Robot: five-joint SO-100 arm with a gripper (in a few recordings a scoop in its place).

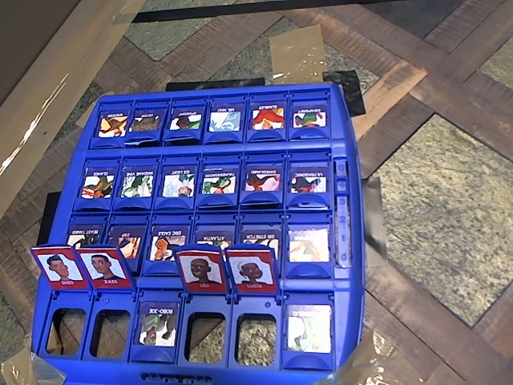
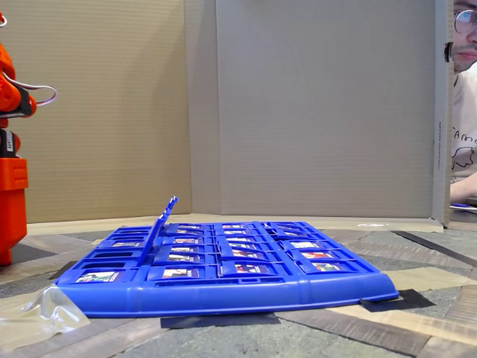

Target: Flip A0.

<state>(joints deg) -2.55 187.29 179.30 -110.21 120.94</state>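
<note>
Overhead view: the blue board (image 1: 355, 305) takes up the left and middle of the frame, w/ rows of hinged picture tiles; most lie flat, but four raised tiles (image 1: 200, 269) stand up in the row at 6 o'clock, two toward 7 o'clock and two near centre; between and beside them the ROBO-JOE tile (image 1: 158, 322) and the corner tile (image 1: 309, 327) at 5 o'clock lie down. You get no grid letters on the board, so which tile is A0 can't be told; prob. a corner one, but confirm before you commit. Fixed view: the board (image 2: 223, 294) lies low on the table; the raised tiles (image 2: 165, 216) show edge-on as a leaning flap at 9 o'clock of the board; the orange arm (image 2: 11, 186) stands at the frame's 9 o'clock, well apart from the board; whether the gripper's fingers are released or clenched can't be told here. A person (image 2: 463, 112) sits at 3 o'clock behind the cardboard wall (image 2: 298, 104); black tape (image 2: 387, 300) sits under the board's edge at 4 o'clock. Handling, my guess: each tile is thin, stiff, light plastic on a hinge at its base, slick to pinch; don't squeeze it; hook or nudge the free edge opp. the hinge w/ one fingertip; push gently, since the board itself looks light and could shift.
</note>
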